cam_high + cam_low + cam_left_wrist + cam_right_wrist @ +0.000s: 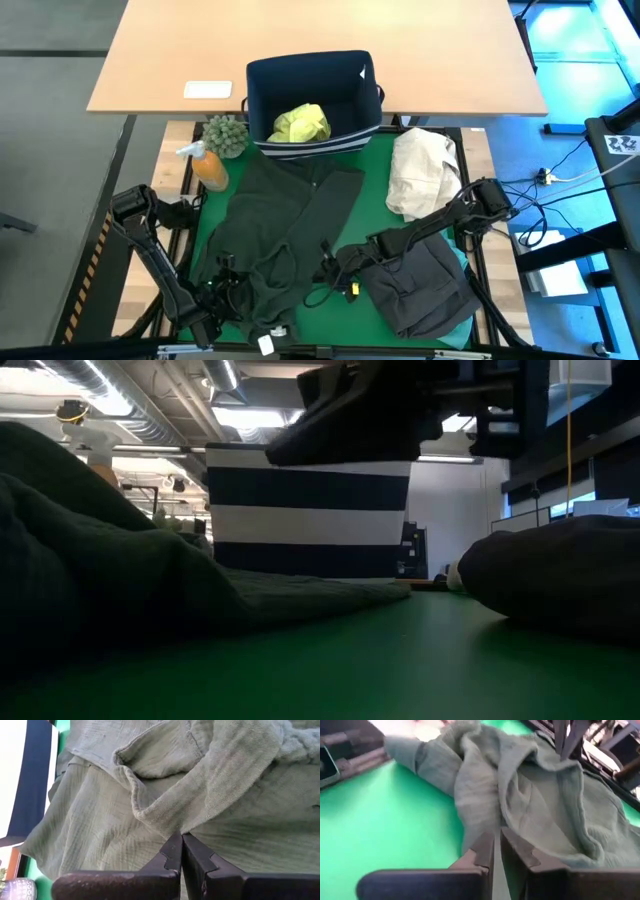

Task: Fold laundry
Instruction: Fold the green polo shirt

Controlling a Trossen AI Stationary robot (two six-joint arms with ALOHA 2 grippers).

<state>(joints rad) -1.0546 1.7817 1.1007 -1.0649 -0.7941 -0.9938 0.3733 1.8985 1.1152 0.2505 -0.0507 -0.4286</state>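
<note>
A dark olive garment (290, 215) lies spread on the green mat, reaching from the navy bin toward the near edge. My left gripper (226, 275) sits at its near left side, shut on a folded edge. At the garment's near right side my right gripper (325, 268) is nearly closed on nothing, with only a thin gap. A charcoal grey garment (420, 285) lies heaped at the near right over a turquoise one (462, 262). A yellow-green shirt (300, 123) lies inside the bin (262, 85). My left gripper pinches a folded, hemmed edge of the olive garment (172, 827) between its two fingertips, slanting down at it. The cloth rises in a ridge to the tips, and the garment below it lies on the mat. My right gripper hovers empty by a fold of the olive garment (492, 827), slanting down from the table's right. The cloth behind the fold lies bunched and slack on the mat.
A cream cloth bundle (425, 170) lies at the far right of the mat. An orange spray bottle (207, 165) and a spiky green ball (226, 135) stand at the far left. The bin's striped base (310, 510) faces the low view. Bare green mat (380, 820) shows beside the garment.
</note>
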